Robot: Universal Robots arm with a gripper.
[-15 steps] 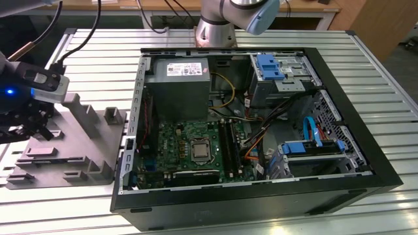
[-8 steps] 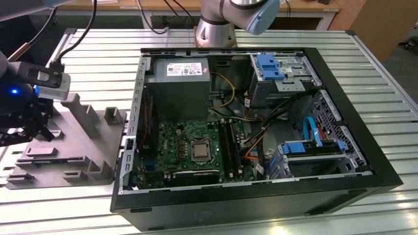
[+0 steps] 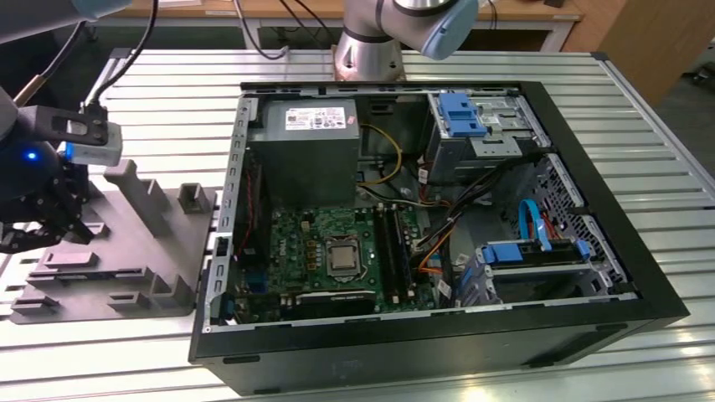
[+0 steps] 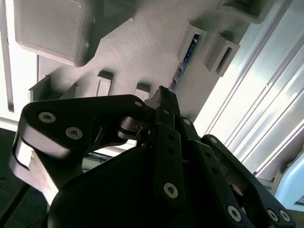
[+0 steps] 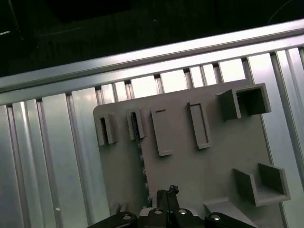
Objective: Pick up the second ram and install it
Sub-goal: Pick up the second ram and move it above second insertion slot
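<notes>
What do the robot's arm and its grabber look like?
The arm is made of shiny silver tubes with pale blue-grey caps at the joints. Black cables run along it, and a small blue light glows near its wrist. The gripper is black, built of jointed bars pinned with round silver bolts.

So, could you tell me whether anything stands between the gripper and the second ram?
Nothing visible does: in the first wrist view the gripper hangs over the grey fixture, close to the second ram standing in its slot.
</notes>
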